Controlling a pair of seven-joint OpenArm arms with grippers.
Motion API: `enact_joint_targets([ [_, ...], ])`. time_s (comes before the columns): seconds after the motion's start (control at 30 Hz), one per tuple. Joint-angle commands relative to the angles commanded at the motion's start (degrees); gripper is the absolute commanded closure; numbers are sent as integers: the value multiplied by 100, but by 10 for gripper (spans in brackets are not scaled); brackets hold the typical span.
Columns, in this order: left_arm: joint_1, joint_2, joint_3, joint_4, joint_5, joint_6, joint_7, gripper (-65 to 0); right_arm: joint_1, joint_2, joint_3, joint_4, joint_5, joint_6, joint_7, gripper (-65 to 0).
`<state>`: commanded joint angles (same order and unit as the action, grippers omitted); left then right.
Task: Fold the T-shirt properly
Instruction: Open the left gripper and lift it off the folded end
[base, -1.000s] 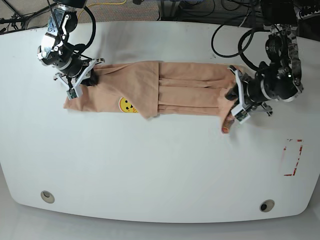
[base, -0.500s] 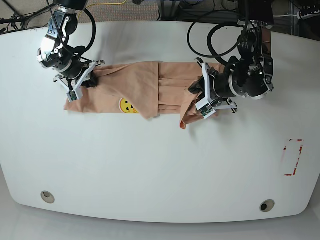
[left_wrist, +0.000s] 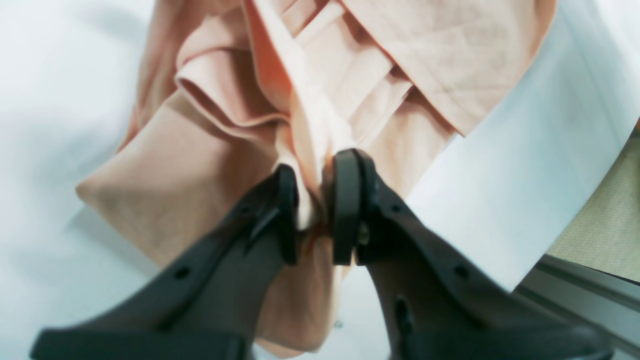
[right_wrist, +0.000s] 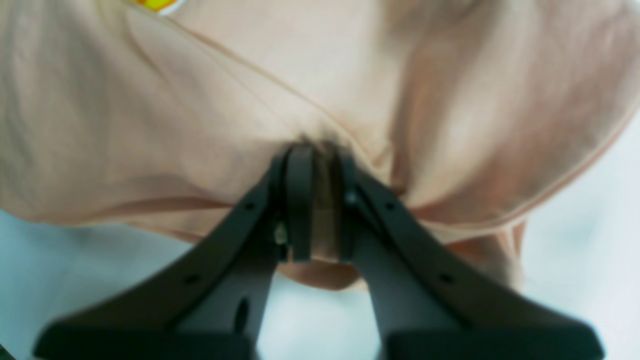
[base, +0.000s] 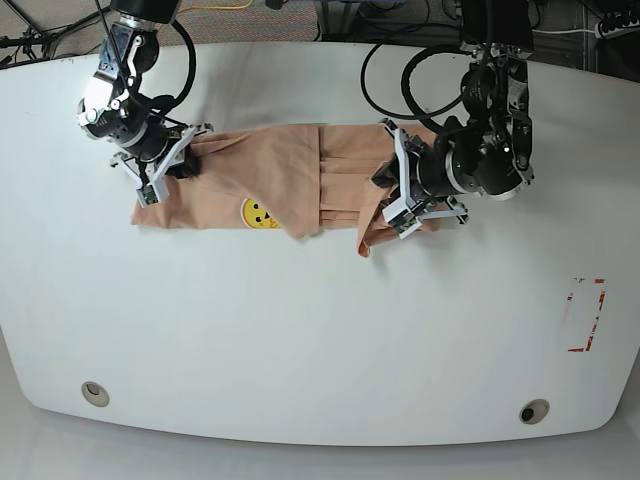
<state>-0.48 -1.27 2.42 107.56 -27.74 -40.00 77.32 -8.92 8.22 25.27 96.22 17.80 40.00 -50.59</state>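
Observation:
The peach-pink T-shirt (base: 270, 185) lies in a long folded band across the far middle of the white table (base: 300, 340), with its yellow emoji print (base: 257, 213) facing up. My left gripper (base: 392, 192) is shut on the shirt's bottom end, lifted and carried over the band's middle; the pinched cloth (left_wrist: 310, 150) bunches between its pads (left_wrist: 345, 200). My right gripper (base: 165, 168) is shut on the collar end of the shirt (right_wrist: 320, 100) at the left, low on the table. A sliver of the print (right_wrist: 155, 4) shows at the top of the right wrist view.
A red-marked rectangle (base: 585, 315) is on the table at the right. Two round holes (base: 95, 392) (base: 533, 411) sit near the front edge. Cables lie behind the table's far edge (base: 300, 45). The table's edge (left_wrist: 550, 280) shows in the left wrist view.
My left gripper has carried the shirt's bottom end leftward, from the far right over to the band's middle, doubling the cloth over. My right gripper has stayed holding the collar end.

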Motion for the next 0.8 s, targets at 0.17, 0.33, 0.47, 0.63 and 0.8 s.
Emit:
enact_joint_targets([
  [0.17, -158, 308, 9, 44, -9, 0, 268, -279, 0, 0, 0, 0, 0, 0, 0, -73],
  [0.33, -185, 325, 281, 387, -396, 0, 268, -343, 0, 0, 0, 0, 0, 0, 0, -73],
  [0.47, -211, 185, 211, 422, -853, 0, 268, -344, 0, -9, 0, 0, 0, 0, 0, -73],
  [0.63, -299, -105, -158, 387, -993, 0, 268, -344, -9, -9, 0, 0, 0, 0, -9, -73],
  [0.8, -167, -308, -615, 316, -536, 0, 268, -344, -9, -9, 0, 0, 0, 0, -9, -73],
])
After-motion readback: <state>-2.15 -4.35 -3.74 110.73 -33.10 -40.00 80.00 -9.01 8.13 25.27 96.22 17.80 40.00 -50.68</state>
